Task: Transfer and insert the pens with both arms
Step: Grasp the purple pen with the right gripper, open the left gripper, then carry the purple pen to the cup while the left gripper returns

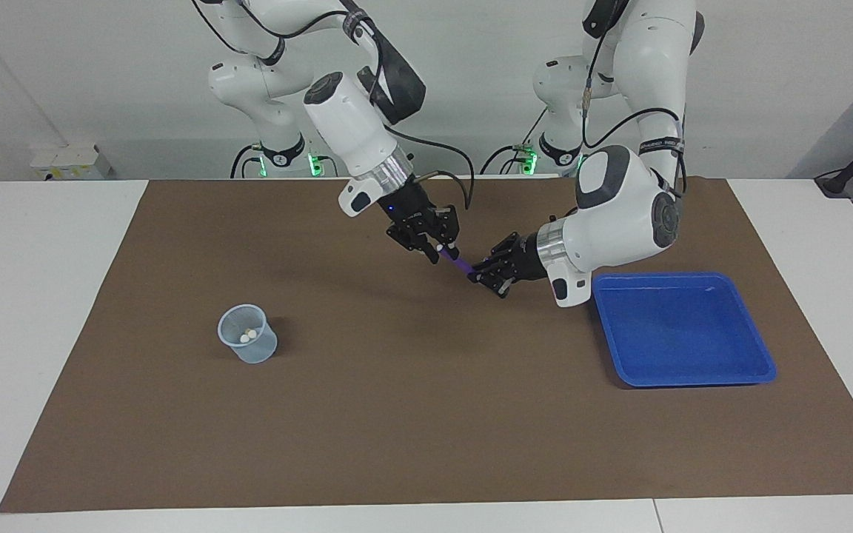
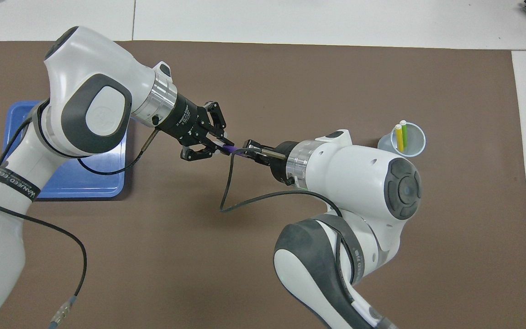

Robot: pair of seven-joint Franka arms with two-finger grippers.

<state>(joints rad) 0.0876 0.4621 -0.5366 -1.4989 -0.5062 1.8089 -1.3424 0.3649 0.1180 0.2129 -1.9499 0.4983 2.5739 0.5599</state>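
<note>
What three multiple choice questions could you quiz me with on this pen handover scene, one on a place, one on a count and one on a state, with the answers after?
1. Where is the purple pen?
A. In the blue tray
B. In the air between the two grippers
C. In the cup

2. How many pens stand in the cup?
A. None
B. Two
C. Three

3. What is in the blue tray?
A. Nothing
B. The green pen
C. The cup

Answers:
1 B: the left gripper is shut on one end and the right gripper is at the other end, above the brown mat.
2 B: the yellow pen and the green pen show in it.
3 A: its floor is bare.
</note>
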